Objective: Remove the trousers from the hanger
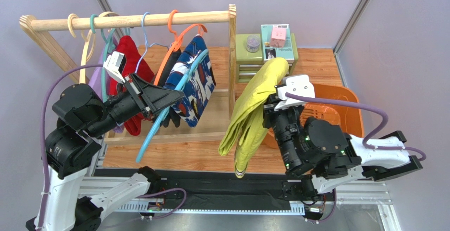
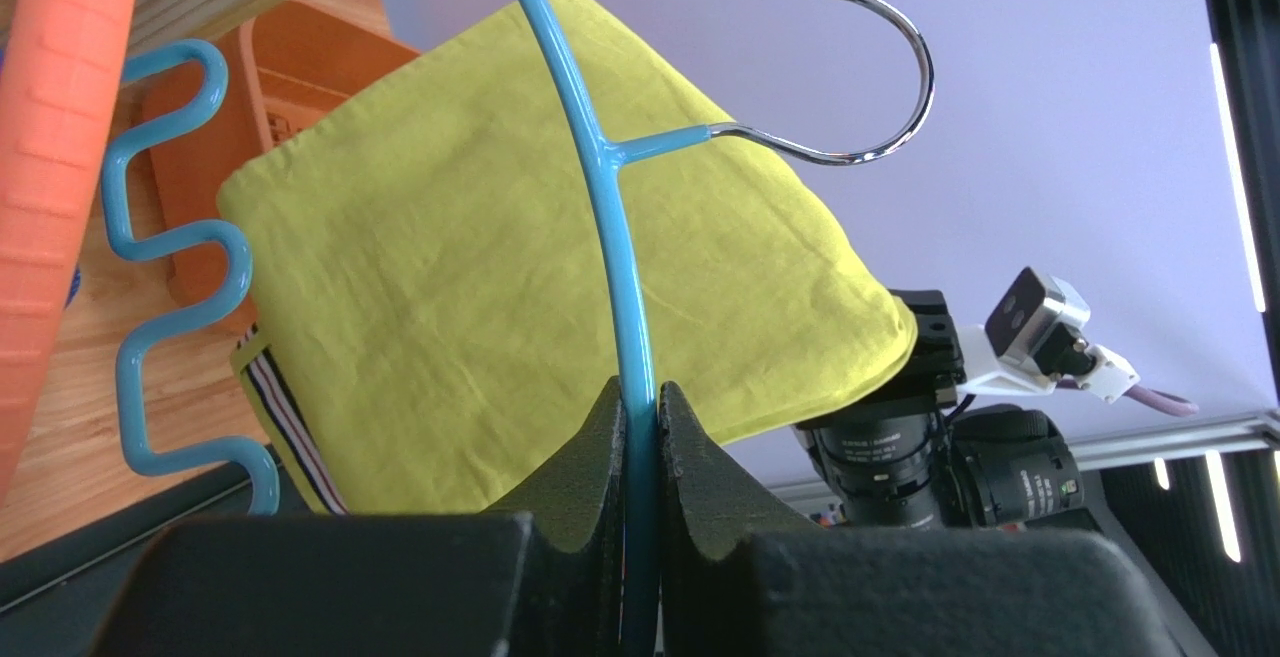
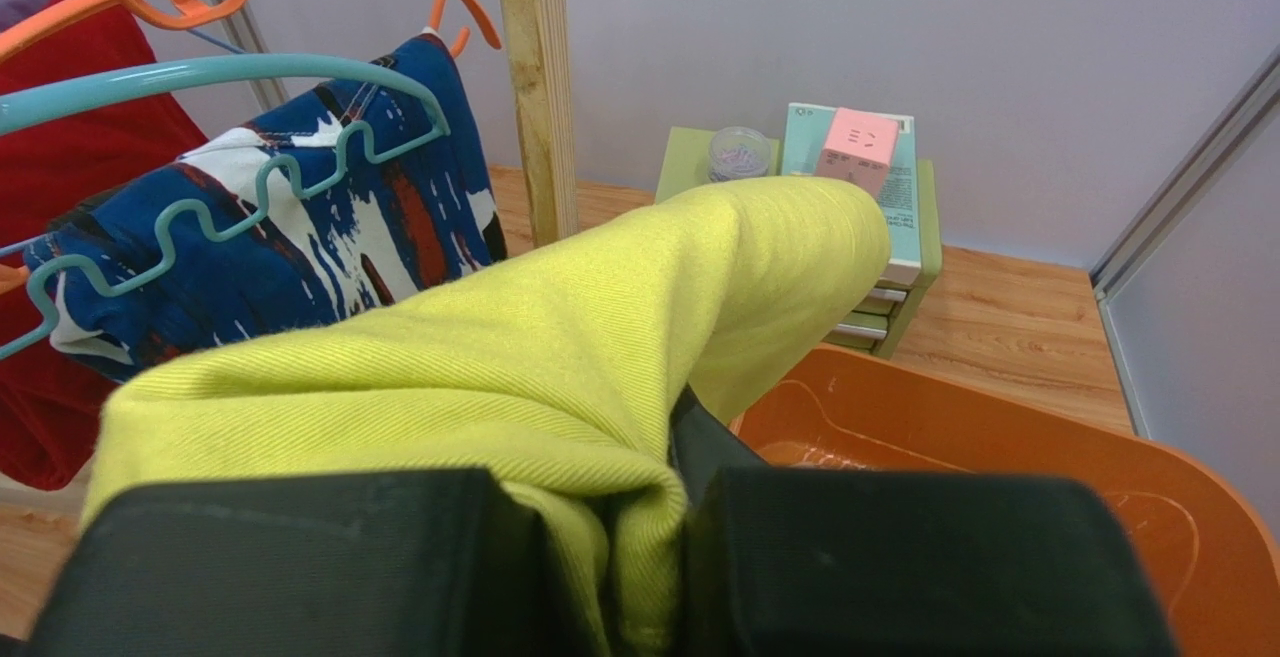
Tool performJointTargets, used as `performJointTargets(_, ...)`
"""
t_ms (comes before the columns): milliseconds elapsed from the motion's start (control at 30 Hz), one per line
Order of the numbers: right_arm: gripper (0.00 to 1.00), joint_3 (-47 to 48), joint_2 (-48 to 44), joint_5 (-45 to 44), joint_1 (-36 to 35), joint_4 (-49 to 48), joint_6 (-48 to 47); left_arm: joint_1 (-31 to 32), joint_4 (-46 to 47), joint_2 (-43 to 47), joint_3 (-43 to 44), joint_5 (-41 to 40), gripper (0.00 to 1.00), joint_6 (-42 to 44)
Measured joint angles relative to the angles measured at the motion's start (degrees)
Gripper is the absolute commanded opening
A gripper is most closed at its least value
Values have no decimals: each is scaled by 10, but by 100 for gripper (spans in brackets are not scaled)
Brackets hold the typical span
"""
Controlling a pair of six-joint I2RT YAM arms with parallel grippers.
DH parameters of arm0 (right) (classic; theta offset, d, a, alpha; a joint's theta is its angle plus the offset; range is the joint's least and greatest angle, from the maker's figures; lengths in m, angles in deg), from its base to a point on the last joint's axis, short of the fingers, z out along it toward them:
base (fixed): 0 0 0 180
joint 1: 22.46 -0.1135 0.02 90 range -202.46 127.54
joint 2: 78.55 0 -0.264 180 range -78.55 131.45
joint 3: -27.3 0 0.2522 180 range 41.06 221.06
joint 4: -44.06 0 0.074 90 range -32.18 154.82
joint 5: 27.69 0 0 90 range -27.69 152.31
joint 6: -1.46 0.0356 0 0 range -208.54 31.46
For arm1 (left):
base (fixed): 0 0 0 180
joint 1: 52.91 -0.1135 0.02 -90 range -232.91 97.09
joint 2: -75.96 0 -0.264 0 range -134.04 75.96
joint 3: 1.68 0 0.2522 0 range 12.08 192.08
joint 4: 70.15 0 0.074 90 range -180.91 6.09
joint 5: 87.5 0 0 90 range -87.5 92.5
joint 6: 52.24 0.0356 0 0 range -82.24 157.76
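The yellow-green cloth trousers (image 1: pixel 252 109), with a striped ribbed cuff at the bottom end, hang folded in the centre of the top view. They are pinched in the right gripper (image 3: pixel 676 455). In the right wrist view its two black fingers are pressed together on a fold of the cloth, so, though most of the cloth hangs to one side, the garment is unlikely to slide off.

The trousers are well apart from the light blue hanger with a wavy lower bar (image 1: pixel 150 136), which slants across the centre left of the top view, off the rail. The left gripper (image 2: pixel 642 432) pinches this hanger's thin rim between jaws that are closed tight. Judging by the pose, it holds the hanger steady and out of the way of the cloth. The hanger's chrome hook (image 2: pixel 902 102) points into open air and hooks onto nothing.

The navy blue trousers with white and red print (image 1: pixel 195 83) hang further out, upper centre left. They appear to be on the orange plastic hanger (image 1: pixel 177 41), which is hooked over the round wooden rail (image 1: pixel 142 20), so that half of the job looks undone.

The orange plastic basin (image 1: pixel 343 109) lies at centre right, just beside the right arm. It is probably where the freed pair goes.
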Motion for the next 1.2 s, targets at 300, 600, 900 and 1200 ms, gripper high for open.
performJointTargets(300, 0, 21, 53, 33, 76, 154, 137, 0, -4, -2, 3, 3, 0, 10)
performJointTargets(600, 0, 86, 87, 190, 217, 445, 402, 0, -14, 8, 9, -2, 0, 14)
performJointTargets(900, 0, 150, 71, 245, 332, 504, 377, 0, -15, 12, 9, -4, 0, 14)
performJointTargets(1200, 0, 273, 103, 254, 460, 509, 285, 0, -16, 11, 9, -3, 0, 14)
